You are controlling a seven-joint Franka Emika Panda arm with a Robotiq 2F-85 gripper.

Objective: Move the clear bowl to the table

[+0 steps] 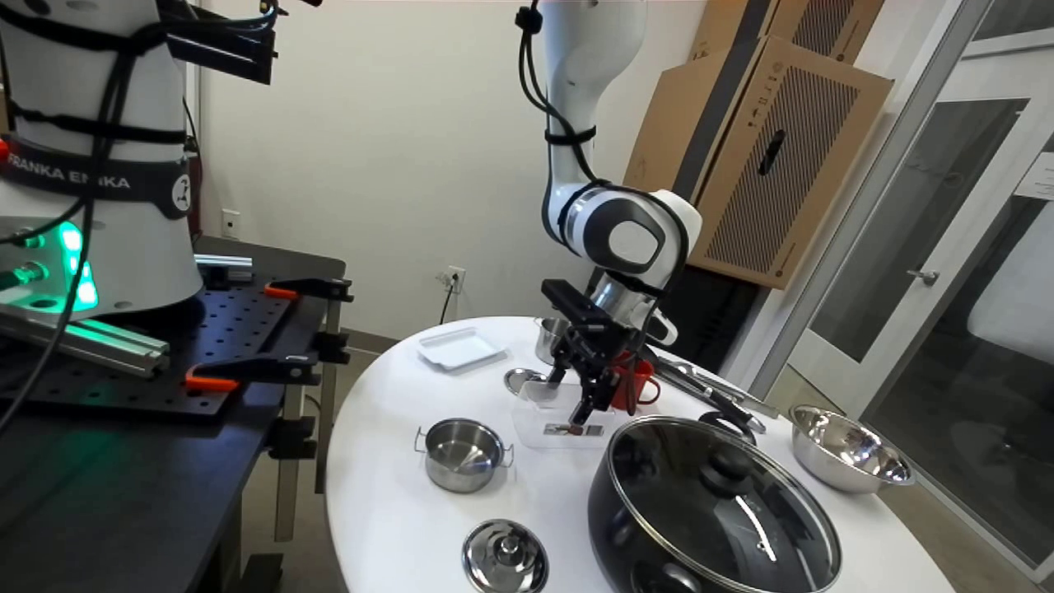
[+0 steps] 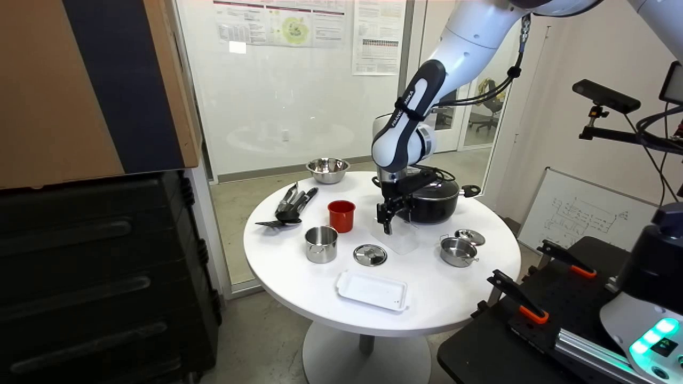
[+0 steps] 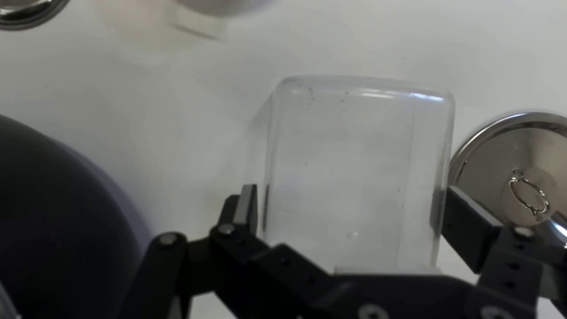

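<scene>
The clear bowl is a see-through, shallow, rounded-rectangular container. It sits on the round white table, also seen in an exterior view. It shows faintly in both exterior views. My gripper is open, with its fingers on either side of the bowl. A small gap shows between the left finger and the wall; the right finger is at or against the other wall, contact unclear. The bowl's near end is hidden by the gripper. In both exterior views the gripper points down at it.
A big black lidded pot stands close on one side, a steel lid close on the other. A red mug, steel cup, small steel pot, white tray and utensils stand around.
</scene>
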